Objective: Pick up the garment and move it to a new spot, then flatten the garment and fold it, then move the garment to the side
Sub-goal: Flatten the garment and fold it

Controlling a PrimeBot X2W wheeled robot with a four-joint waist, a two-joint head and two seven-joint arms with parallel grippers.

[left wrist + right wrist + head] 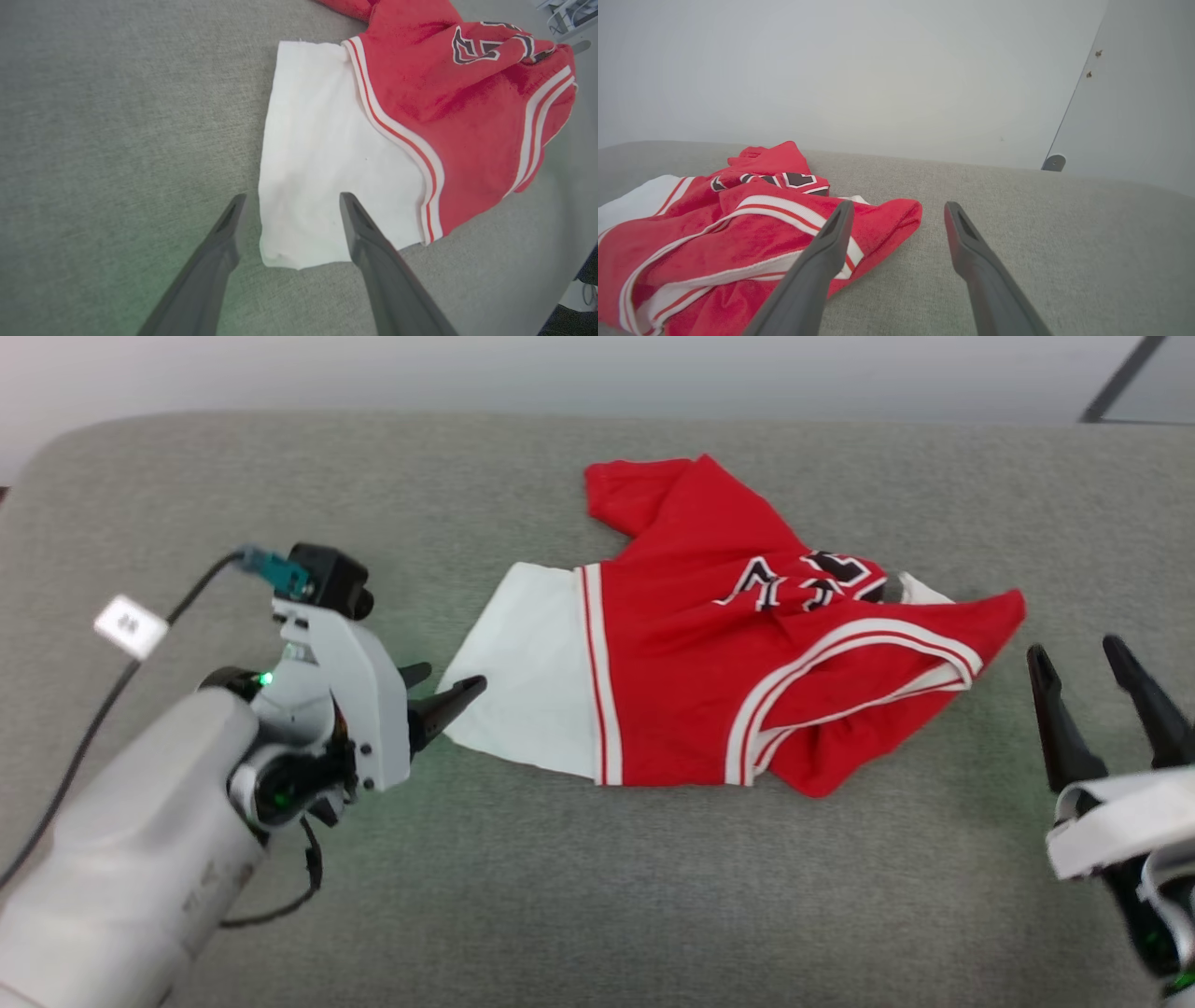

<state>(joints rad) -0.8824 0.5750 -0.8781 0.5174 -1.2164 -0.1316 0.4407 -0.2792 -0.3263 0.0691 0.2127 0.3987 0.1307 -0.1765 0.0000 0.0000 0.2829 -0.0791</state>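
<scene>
Flattening the garment (691, 709) probably needs outward tugs: left claw (451, 678), apart, at its white sleeve (523, 672); right claw (1075, 651), apart, beside its red corner (999, 611).

The left forearm (121, 840) is reaching in from the lower left, angling upward; its wrist (a small green light is glowing on it) is turning the left gripper (456, 675) sideways, toward the robot's right; seen from the wrist, this gripper (293, 198) is holding its dark fingers (373, 252) well apart; the right gripper (1074, 649) is hovering at the lower right, pointing forward, its jaws likewise gaping wide (900, 205).
</scene>
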